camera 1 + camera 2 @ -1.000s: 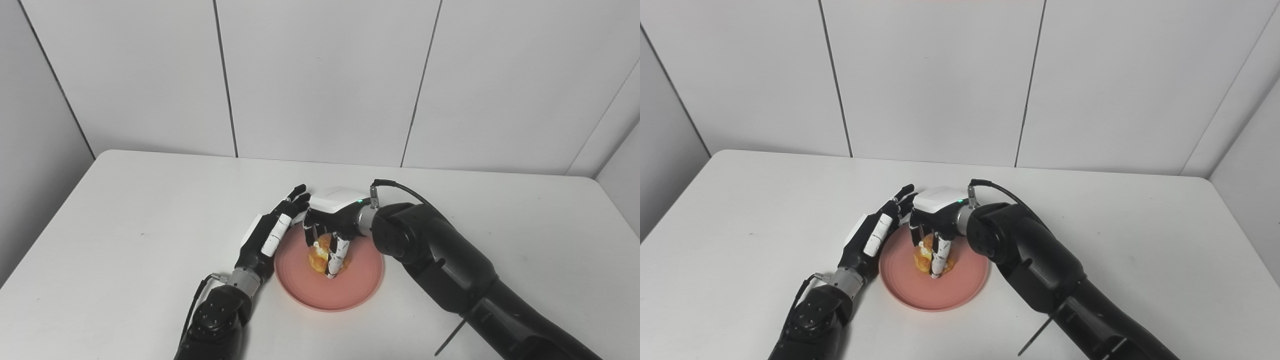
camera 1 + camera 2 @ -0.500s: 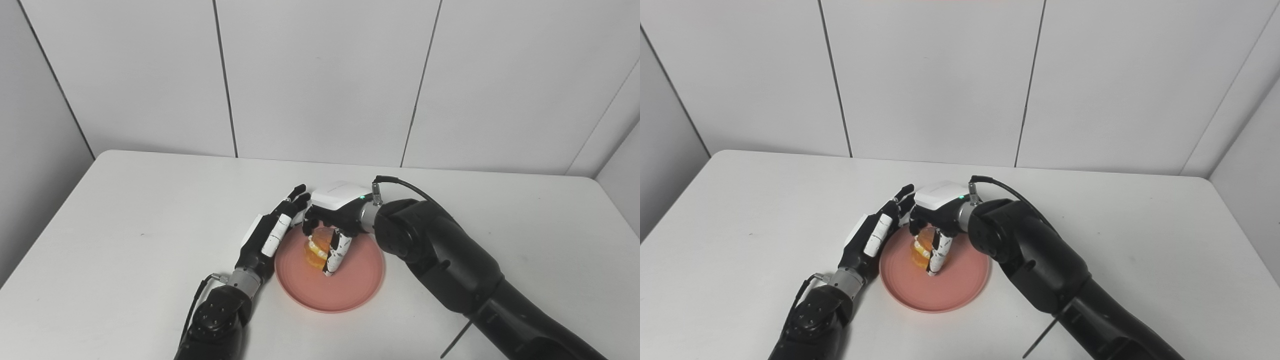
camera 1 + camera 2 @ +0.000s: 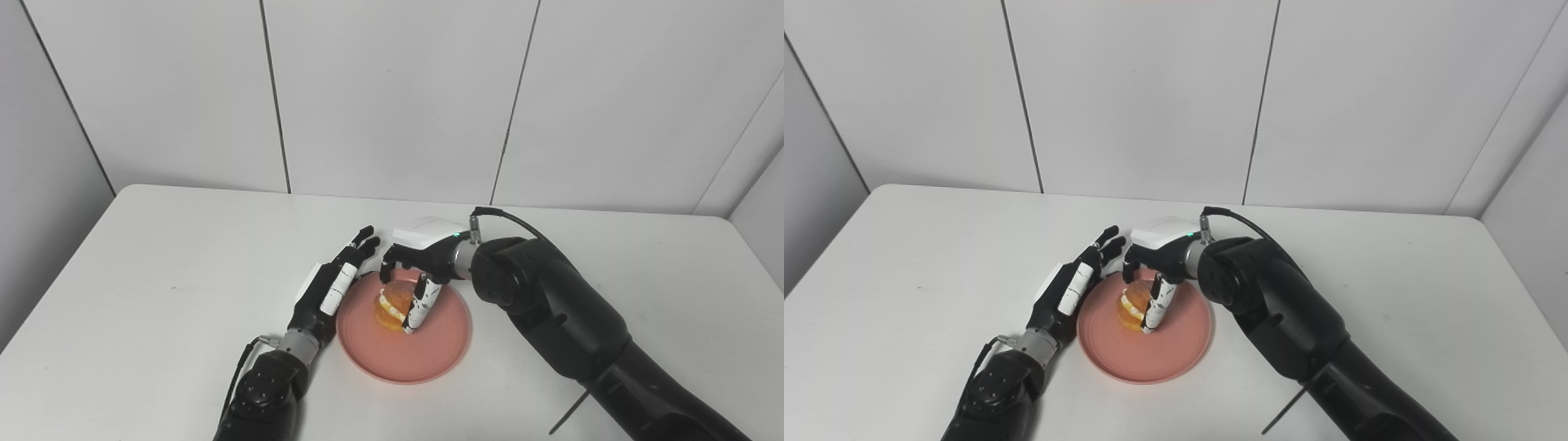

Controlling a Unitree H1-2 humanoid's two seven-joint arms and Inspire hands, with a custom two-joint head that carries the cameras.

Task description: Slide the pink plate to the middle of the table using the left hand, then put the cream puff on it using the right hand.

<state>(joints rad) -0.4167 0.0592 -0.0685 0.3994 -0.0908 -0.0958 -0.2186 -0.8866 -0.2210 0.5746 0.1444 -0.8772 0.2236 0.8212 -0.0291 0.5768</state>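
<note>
The plate (image 3: 404, 343) lies mid-table, the puff (image 3: 393, 305) resting on it. The left hand (image 3: 327, 288) lies along its left rim, fingers straight and apart. The right hand (image 3: 422, 260) is still over the puff, fingers loosening around it: placement looks nearly done.

The plate (image 3: 429, 358) lies near the middle of the counter (image 3: 153, 275), the puff (image 3: 392, 305) on it. The left robot hand (image 3: 331, 285) is beside its left rim, the right robot hand (image 3: 422, 257) over the puff.
</note>
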